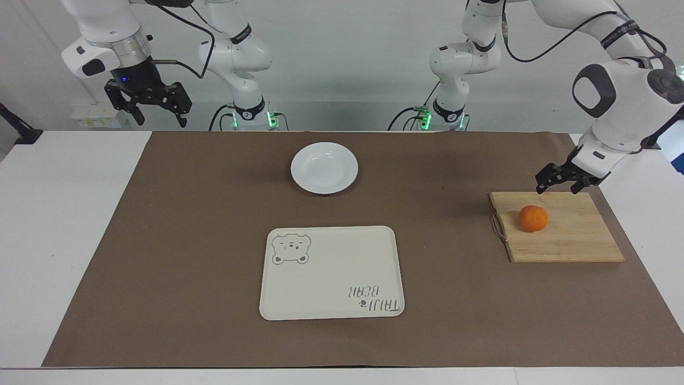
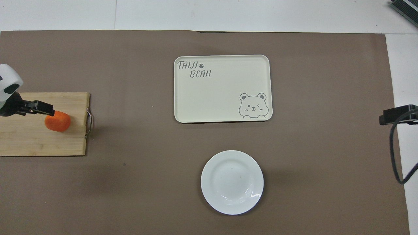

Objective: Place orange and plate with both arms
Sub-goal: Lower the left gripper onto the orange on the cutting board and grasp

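Note:
The orange (image 1: 533,218) lies on a wooden cutting board (image 1: 577,238) at the left arm's end of the table; it also shows in the overhead view (image 2: 57,121). My left gripper (image 1: 558,186) hangs open and empty well above the board, close to the orange but apart from it; in the overhead view the left gripper (image 2: 45,109) overlaps the orange's edge. The white plate (image 1: 324,167) sits empty mid-table near the robots, also seen from overhead (image 2: 232,182). My right gripper (image 1: 157,115) waits open, raised at the right arm's end (image 2: 395,116).
A cream rectangular tray with a bear print (image 1: 331,272) lies farther from the robots than the plate (image 2: 222,91). The cutting board (image 2: 32,140) has a metal handle on its side toward the table's middle. A brown mat (image 1: 187,240) covers the table.

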### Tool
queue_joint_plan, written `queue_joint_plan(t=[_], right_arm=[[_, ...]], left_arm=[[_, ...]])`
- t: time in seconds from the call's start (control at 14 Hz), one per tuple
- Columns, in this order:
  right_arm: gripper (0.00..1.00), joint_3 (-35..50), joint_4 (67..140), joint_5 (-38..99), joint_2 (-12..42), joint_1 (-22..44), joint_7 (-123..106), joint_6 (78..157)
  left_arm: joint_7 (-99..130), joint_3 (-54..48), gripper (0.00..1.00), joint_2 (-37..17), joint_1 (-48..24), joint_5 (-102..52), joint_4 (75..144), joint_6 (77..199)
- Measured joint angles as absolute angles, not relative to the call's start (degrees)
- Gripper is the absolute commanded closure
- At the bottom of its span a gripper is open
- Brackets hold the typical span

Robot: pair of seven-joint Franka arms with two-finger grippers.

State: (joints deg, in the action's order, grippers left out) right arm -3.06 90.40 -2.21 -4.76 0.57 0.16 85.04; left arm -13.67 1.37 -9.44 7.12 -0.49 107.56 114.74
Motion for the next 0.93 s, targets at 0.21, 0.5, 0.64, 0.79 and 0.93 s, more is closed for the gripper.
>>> queue_joint_plan(t=[0.21,0.5,0.64,0.79,0.93], right_arm=[[0.00,-3.1,90.4,-2.2,-4.8,0.6,0.2,85.0],[0.00,-3.1,90.5,-2.2,-4.8,0.6,0.2,85.0],[0.00,-3.1,90.5,-2.2,-4.8,0.6,0.2,85.0],[0.00,-3.1,90.5,-2.2,-4.8,0.6,0.2,85.0],[0.00,-3.1,90.6,-2.2,-4.8,0.6,0.2,85.0]], left_arm=[[-13.7,1.3,0.00,-9.8,7.1,-0.5,110.4,118.3],[-14.2,1.2,0.00,-10.7,7.1,-0.5,113.3,123.0],[-15.1,1.2,0.00,-12.3,7.1,-0.5,114.2,125.8],[-16.2,1.2,0.00,-14.0,7.1,-0.5,114.8,128.4],[-16.5,1.3,0.36,-15.0,7.2,-0.5,115.7,129.8]])
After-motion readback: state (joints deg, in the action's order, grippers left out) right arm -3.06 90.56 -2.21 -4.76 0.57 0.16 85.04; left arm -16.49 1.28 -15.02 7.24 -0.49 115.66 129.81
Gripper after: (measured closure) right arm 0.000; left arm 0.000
